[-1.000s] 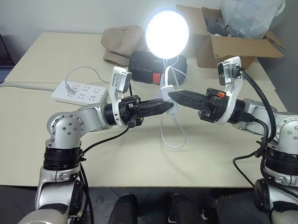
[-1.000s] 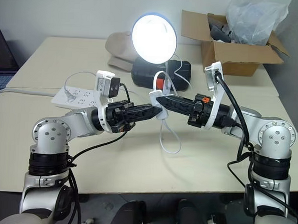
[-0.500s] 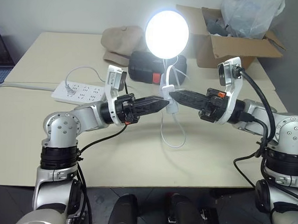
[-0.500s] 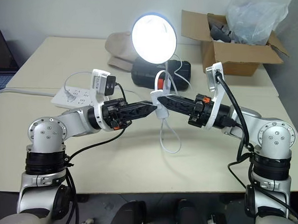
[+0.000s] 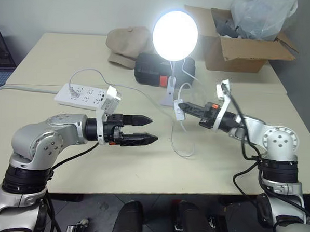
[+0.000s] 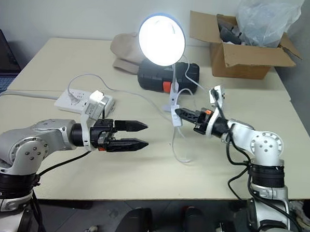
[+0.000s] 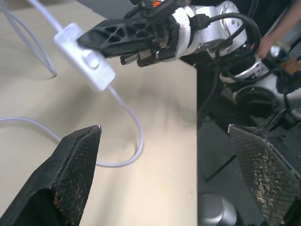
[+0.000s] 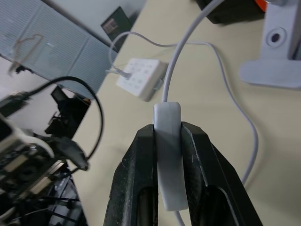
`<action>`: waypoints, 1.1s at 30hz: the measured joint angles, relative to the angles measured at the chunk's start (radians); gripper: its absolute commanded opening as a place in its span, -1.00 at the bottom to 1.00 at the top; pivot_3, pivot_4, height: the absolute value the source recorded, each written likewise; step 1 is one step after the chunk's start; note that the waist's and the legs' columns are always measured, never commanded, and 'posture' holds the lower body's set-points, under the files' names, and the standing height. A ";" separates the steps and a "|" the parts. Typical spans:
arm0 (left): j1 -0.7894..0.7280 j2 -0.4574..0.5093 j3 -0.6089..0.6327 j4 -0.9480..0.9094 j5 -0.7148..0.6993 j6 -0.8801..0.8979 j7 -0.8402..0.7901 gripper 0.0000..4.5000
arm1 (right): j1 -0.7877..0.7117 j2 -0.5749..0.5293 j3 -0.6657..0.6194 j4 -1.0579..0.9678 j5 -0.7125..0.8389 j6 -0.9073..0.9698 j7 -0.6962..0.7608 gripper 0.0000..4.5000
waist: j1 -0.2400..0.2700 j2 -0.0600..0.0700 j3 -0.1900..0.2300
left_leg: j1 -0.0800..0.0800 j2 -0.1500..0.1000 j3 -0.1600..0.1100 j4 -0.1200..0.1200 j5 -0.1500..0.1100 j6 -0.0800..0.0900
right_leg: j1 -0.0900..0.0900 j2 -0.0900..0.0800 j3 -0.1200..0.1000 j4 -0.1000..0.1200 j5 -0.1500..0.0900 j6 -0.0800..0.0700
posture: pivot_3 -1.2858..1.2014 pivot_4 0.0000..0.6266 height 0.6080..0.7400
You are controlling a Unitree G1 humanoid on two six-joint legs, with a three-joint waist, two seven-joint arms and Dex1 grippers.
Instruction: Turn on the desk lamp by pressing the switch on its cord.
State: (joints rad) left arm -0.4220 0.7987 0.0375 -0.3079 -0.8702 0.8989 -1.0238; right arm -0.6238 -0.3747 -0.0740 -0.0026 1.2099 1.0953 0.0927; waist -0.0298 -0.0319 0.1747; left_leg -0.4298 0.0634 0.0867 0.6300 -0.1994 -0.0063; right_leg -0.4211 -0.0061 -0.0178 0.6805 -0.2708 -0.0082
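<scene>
Switch (image 8: pixel 168 155) hangs on the cord (image 5: pixel 180 143) above the table (image 5: pixel 54 53), in front of the lit lamp (image 5: pixel 175 35), pinched by the right gripper (image 5: pixel 180 105). Left gripper (image 5: pixel 144 129), jaws now spread and empty, has withdrawn leftward; right arm has dropped lower.

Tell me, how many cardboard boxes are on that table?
1. The cardboard box sits at the far right corner of the table, flaps open, with a clear plastic bag bulging out of it. None other shows.
</scene>
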 measured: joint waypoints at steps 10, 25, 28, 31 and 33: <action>0.108 0.084 -0.023 -0.085 0.131 -0.115 -0.059 1.00 | -0.018 0.118 0.052 0.208 -0.307 -0.142 -0.001 -0.84 | 0.003 0.000 0.000 | 0.000 0.000 0.001 0.000 0.000 0.000 | -0.001 0.000 0.000 0.000 0.000 0.000 | 0.03 -0.52 1.00; 0.107 0.071 -0.032 -0.087 0.193 -0.176 -0.067 1.00 | -0.023 0.123 -0.021 0.152 -0.377 -0.092 0.051 0.56 | 0.001 -0.001 0.000 | 0.000 0.000 0.001 0.000 0.000 0.000 | -0.001 0.000 0.000 0.001 0.000 0.000 | 0.03 -0.52 1.00; 0.107 0.068 -0.031 -0.084 0.209 -0.188 -0.054 1.00 | -0.001 0.021 0.036 0.034 -0.418 -0.086 0.145 0.87 | 0.002 -0.001 0.000 | 0.000 0.000 0.001 0.000 0.000 0.000 | -0.001 0.000 0.000 0.000 0.000 0.000 | 0.03 -0.52 1.00; 0.109 0.071 -0.028 -0.079 0.214 -0.187 -0.044 1.00 | 0.025 -0.060 0.071 -0.064 -0.435 -0.081 0.226 0.97 | 0.002 -0.001 0.000 | 0.000 0.000 0.001 0.000 0.000 0.000 | -0.001 0.000 0.000 0.000 0.000 0.000 | 0.03 -0.52 1.00; 0.113 0.081 -0.021 -0.077 0.214 -0.186 -0.042 1.00 | 0.056 -0.174 0.125 -0.145 -0.458 -0.096 0.337 0.97 | 0.003 0.000 0.000 | 0.000 0.000 0.001 0.000 0.000 0.000 | -0.001 0.000 0.000 0.000 0.000 0.000 | 0.03 -0.52 1.00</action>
State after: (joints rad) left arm -0.3089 0.8800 0.0170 -0.3853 -0.6561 0.7128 -1.0655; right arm -0.5682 -0.5489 0.0506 -0.1477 0.7516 0.9990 0.4298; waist -0.0269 -0.0322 0.1746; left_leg -0.4301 0.0633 0.0872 0.6295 -0.1994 -0.0062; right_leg -0.4219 -0.0065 -0.0179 0.6804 -0.2708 -0.0080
